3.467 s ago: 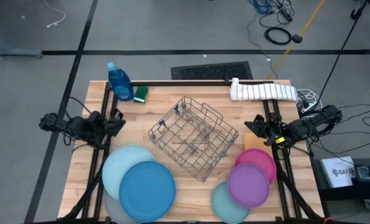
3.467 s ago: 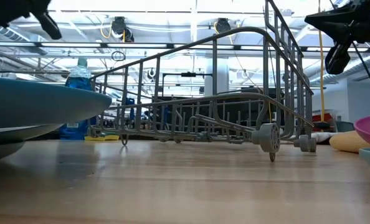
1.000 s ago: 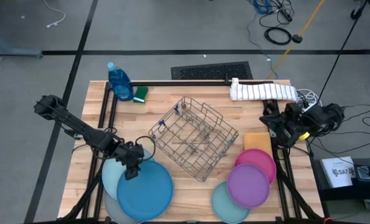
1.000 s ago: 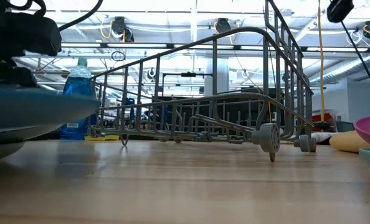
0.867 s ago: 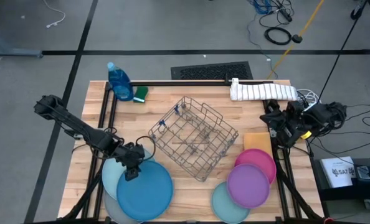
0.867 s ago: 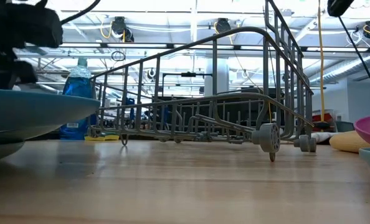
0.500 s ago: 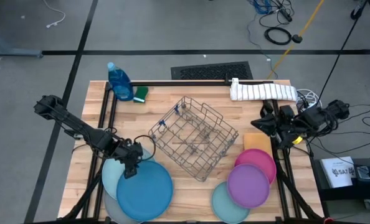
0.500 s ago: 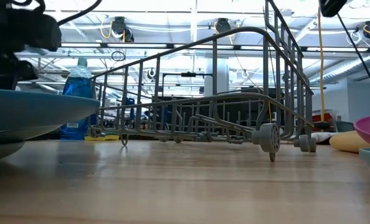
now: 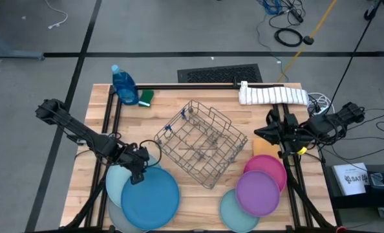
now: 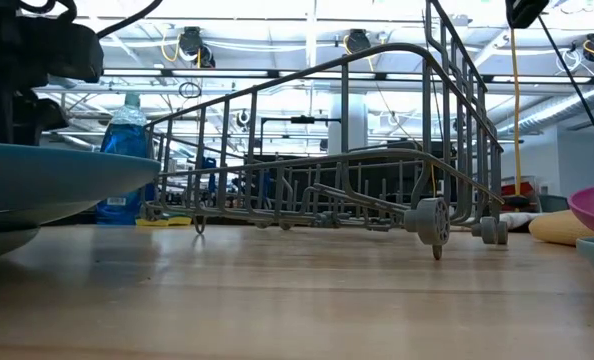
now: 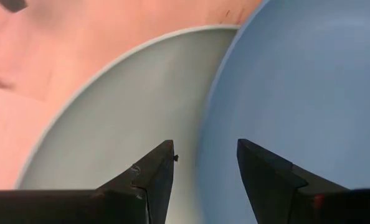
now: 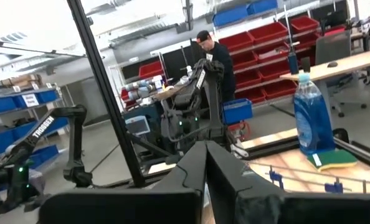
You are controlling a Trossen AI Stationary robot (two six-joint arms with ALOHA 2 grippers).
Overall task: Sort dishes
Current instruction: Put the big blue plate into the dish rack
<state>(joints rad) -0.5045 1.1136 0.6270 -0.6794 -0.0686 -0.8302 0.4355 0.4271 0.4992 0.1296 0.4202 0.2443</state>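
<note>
Starting on the left of the table (image 9: 198, 194): stack of three larger dishes, blue plate (image 9: 150, 197) on top, pale blue plate (image 9: 117, 178) beneath and offset, grey plate (image 9: 117, 219) lowest with only an edge showing. Left gripper (image 9: 138, 171) sits over the far rim of the blue plate, jaws open and straddling that rim in the wrist view, nothing gripped

Far left corner: blue soap bottle (image 9: 124, 84) with a green sponge (image 9: 145, 97) just beside it

Centre: wire rack (image 9: 202, 142), set at an angle, empty; no dish has gone into it. Judged progress: sorting barely begun, all six dishes unplaced

Far edge, right of centre: folded striped towel (image 9: 273, 95)

Right: right gripper (image 9: 259, 133) held above the table beside the rack, jaws closed, holding nothing. Orange sponge (image 9: 264, 146) lies under it, touching the pink plate (image 9: 266, 167). Purple plate (image 9: 258, 192) overlaps the pink one and the teal plate (image 9: 232, 211) at the near edge

Obstructions: the rack stands between the two piles; overlapping plates mean only the top one of each pile is free to lift. A person shows in the room beyond, well apart
</note>
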